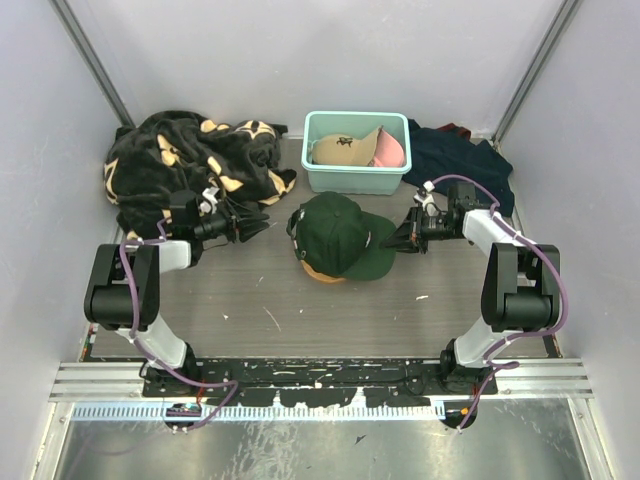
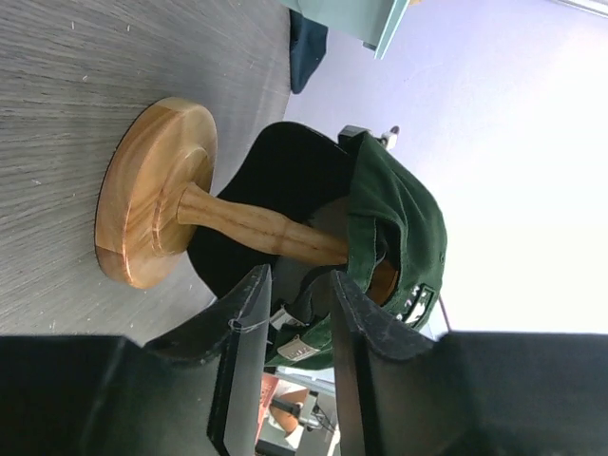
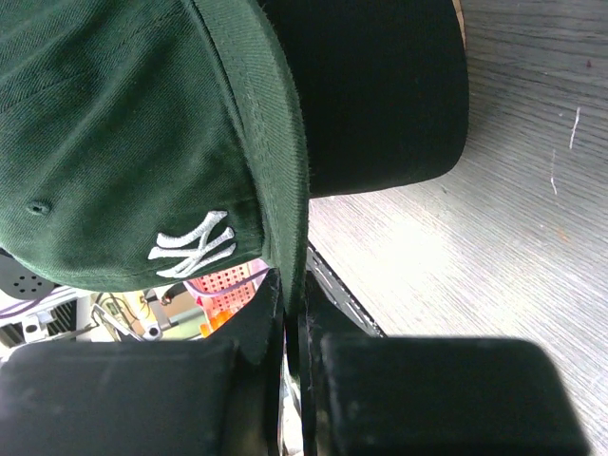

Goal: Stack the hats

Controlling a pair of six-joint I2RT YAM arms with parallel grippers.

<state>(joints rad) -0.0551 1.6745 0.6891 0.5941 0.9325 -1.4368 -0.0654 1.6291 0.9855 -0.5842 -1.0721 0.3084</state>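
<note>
From above, the dark green cap (image 1: pixel 337 232) sits in the middle of the table (image 1: pixel 250 300) on a wooden stand (image 1: pixel 322 272), whose base shows at the cap's 6 o'clock edge. At 12 o'clock from it stands a teal bin (image 1: pixel 352 181) holding the tan cap (image 1: pixel 342 149) and, just beside that, the pink cap (image 1: pixel 391 150). A black blanket (image 1: pixel 190 165) lies at 10 o'clock and a navy cloth (image 1: pixel 460 158) at 2 o'clock. The left gripper (image 1: pixel 262 224) is at 9 o'clock from the green cap, near it but apart. The right gripper (image 1: pixel 392 240) is at 3 o'clock, at the brim.

From the left wrist, the left gripper (image 2: pixel 299 285) is released, its two fingers parted with nothing between them. Beyond them, the stand (image 2: pixel 157 190) carries the green cap (image 2: pixel 399 218), its brim black underneath.

From the right wrist, the right gripper (image 3: pixel 293 294) is clenched on the edge of the green cap's (image 3: pixel 123 142) brim. The brim's black underside shows at 1 o'clock.
</note>
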